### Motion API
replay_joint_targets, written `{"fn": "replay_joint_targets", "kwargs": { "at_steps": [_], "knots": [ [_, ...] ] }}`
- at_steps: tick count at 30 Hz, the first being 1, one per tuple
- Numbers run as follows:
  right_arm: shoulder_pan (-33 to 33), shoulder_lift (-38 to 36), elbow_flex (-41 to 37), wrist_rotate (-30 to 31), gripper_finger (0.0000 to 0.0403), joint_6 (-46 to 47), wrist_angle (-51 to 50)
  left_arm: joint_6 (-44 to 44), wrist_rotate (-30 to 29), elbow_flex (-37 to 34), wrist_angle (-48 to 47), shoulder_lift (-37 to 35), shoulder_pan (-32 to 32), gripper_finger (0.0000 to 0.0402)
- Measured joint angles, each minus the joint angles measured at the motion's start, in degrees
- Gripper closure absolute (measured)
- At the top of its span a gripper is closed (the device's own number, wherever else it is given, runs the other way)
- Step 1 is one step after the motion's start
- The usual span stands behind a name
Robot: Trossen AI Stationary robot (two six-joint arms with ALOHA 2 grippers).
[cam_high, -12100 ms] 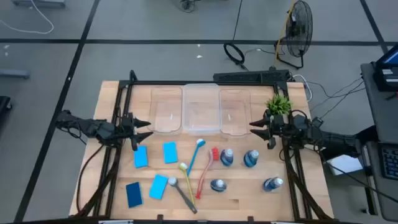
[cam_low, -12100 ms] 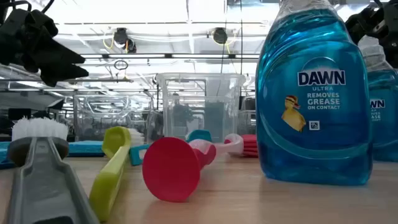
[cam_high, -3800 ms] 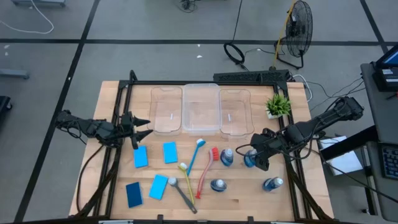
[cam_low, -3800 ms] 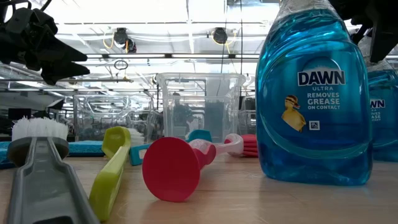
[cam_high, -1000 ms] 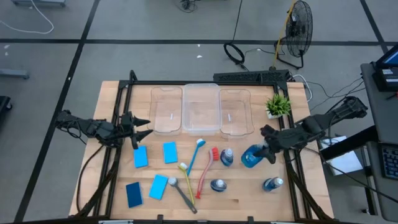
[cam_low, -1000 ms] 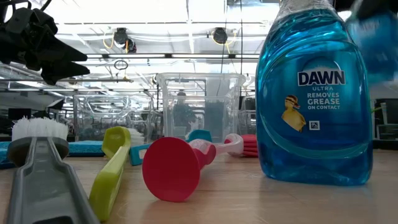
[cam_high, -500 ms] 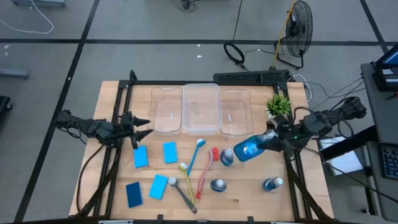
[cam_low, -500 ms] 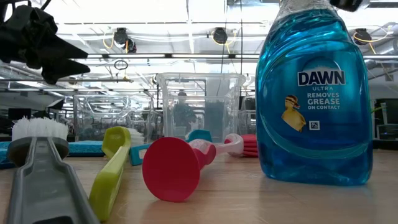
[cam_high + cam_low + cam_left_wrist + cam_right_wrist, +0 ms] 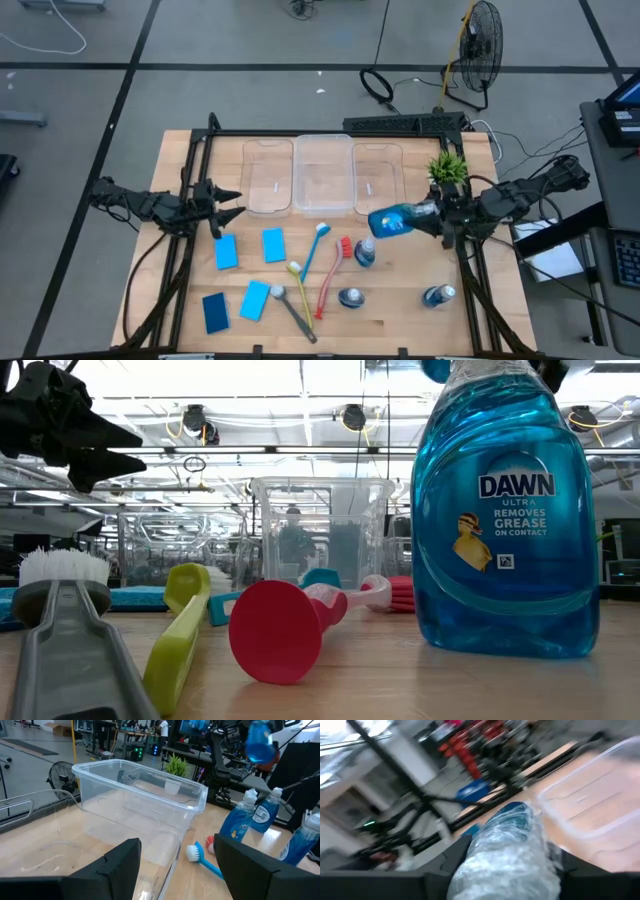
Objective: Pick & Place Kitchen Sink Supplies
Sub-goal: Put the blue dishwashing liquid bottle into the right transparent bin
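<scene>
High view: right gripper (image 9: 434, 217) clamps a bottle (image 9: 392, 221) sideways in the air, body pointing toward the bins (image 9: 322, 176); left gripper (image 9: 228, 206) waits open beside them.

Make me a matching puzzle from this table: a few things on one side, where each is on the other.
Things:
1. small clear bottle of blue liquid, lifted
2. small green potted plant
3. long red brush
4. left gripper

Places:
A. by the table's left edge, open
B. flat on the wood among the other brushes
C. in the right gripper, beside the clear bins
D. far right corner

Pairs: 1-C, 2-D, 3-B, 4-A
</scene>
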Motion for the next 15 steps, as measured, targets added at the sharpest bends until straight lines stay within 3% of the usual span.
{"fn": "replay_joint_targets", "kwargs": {
  "at_steps": [8,15],
  "knots": [
    [0.0,1.6,0.0,24.3,0.0253,-11.6,2.1,0.3,0.0,0.0,0.0,0.0,0.0,0.0149],
    [-1.2,3.4,0.0,32.8,0.0253,-21.7,2.2,0.4,0.0,0.0,0.1,0.0,0.0,0.0149]
  ]
}}
